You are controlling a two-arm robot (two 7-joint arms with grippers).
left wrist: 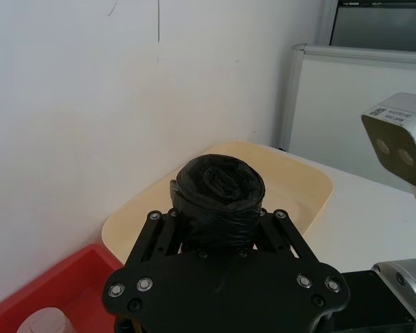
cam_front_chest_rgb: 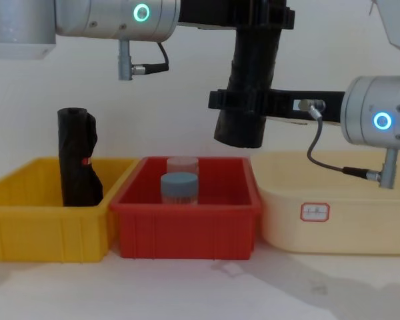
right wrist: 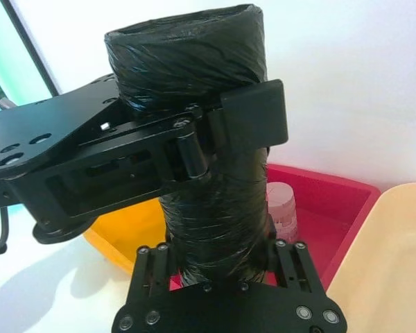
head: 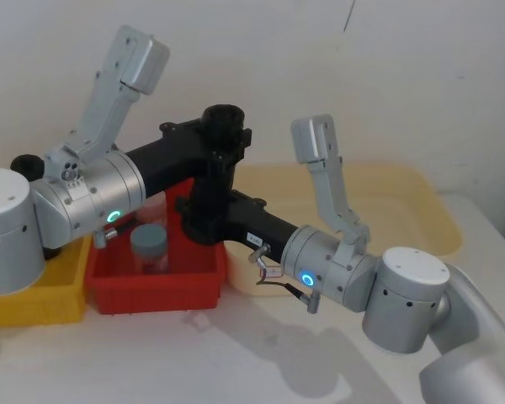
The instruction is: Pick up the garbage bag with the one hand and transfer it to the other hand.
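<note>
Right gripper: fingers closing on bag, lower end | left gripper: fingers clamp its upper part, hiding that band | bag upright in air above red bin | both forearms level

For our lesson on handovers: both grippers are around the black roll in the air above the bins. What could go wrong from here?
1. The left gripper clamps the top of the matte black roll of garbage bags, the right gripper is closing on its lower part. If the left opens before the right grips firmly, the smooth roll could slip down.
2. It hangs tilted over the red plastic bin's right end; a drop might hit the grey-lidded jar left of the roll.
</note>
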